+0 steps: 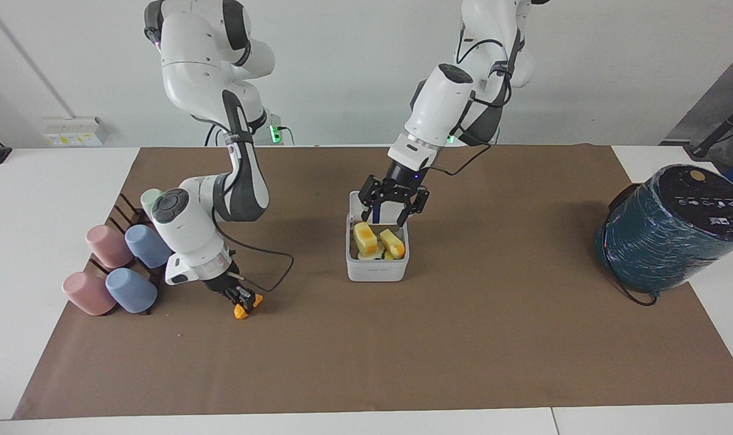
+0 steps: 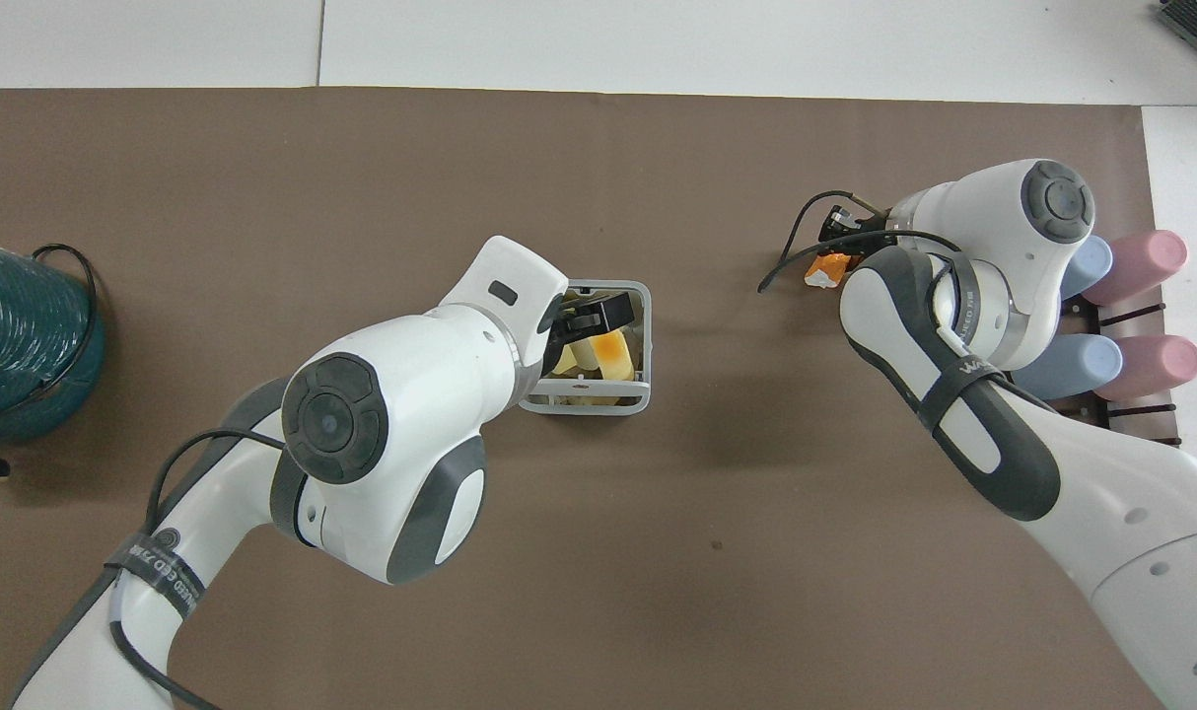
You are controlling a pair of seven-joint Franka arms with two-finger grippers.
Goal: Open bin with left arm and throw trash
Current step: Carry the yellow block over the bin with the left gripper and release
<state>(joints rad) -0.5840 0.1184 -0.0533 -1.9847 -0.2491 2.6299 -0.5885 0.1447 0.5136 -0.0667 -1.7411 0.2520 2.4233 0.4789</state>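
A small white square bin (image 1: pixel 377 266) with rounded corners stands in the middle of a brown paper-covered table (image 1: pixel 463 338), its grey-rimmed hinged lid (image 1: pixel 366 204) raised on the side nearest the robots. Inside the bin lie several yellow-to-orange spongy wedge chunks (image 1: pixel 366 238).

The left gripper (image 1: pixel 392 208) hangs just above the open bin, fingers spread wide apart and holding nothing.

Well away from the bin, toward the right arm's end of the table, the right gripper (image 1: pixel 244 300) is down at the table surface with its fingers closed on one last small orange spongy wedge (image 1: pixel 241 312). Near that wedge, farther toward that end of the table, pastel pink and blue cups (image 1: pixel 119 266) lie on a dark rack.

Toward the left arm's end of the table, well apart from the bin, sits a large dark-teal plastic-wrapped cylinder (image 1: pixel 668 232).

Judging progress: the bin is open and most of the trash is already in it. What seems left is carrying the orange wedge to the bin and dropping it in.
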